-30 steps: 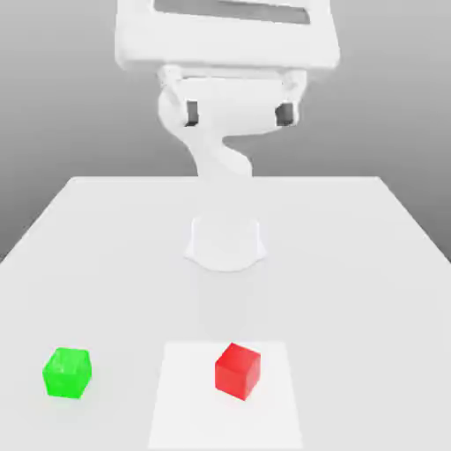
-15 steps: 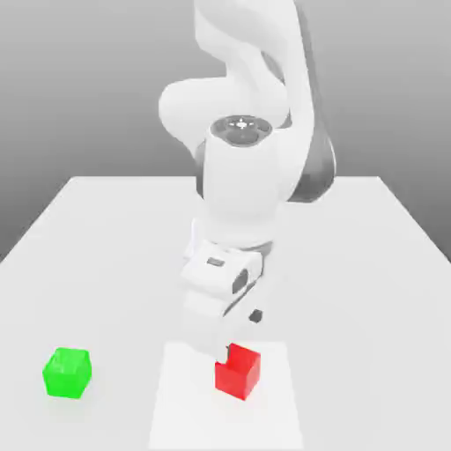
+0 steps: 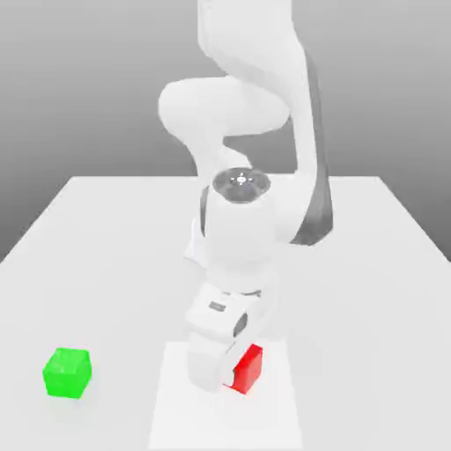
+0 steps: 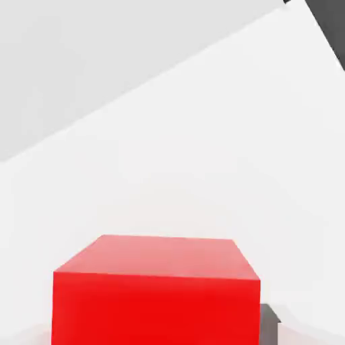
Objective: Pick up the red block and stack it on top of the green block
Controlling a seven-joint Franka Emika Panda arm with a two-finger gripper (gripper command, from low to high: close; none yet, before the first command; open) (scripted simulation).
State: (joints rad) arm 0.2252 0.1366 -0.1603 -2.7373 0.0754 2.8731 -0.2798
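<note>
Step in hand: grasp approach on red block (image 3: 247, 368). Block sits on pale square mat (image 3: 282, 414), near table (image 3: 106, 247) front edge. Gripper (image 3: 231, 377) low over it, hand body covering block's side toward exterior view's left. Hand view: block's top and front face close up, dark fingertip (image 4: 269, 322) just beside one lower corner. Finger spacing cannot tell; likely straddling block, contact not visible. Green block (image 3: 67, 372) well apart toward exterior view's left, on bare table. Next move: confirm clamp, lift straight, carry across, align above green block.

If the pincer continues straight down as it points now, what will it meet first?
Most likely the red block, which sits directly under the pincer; how close they already are is unclear.
</note>
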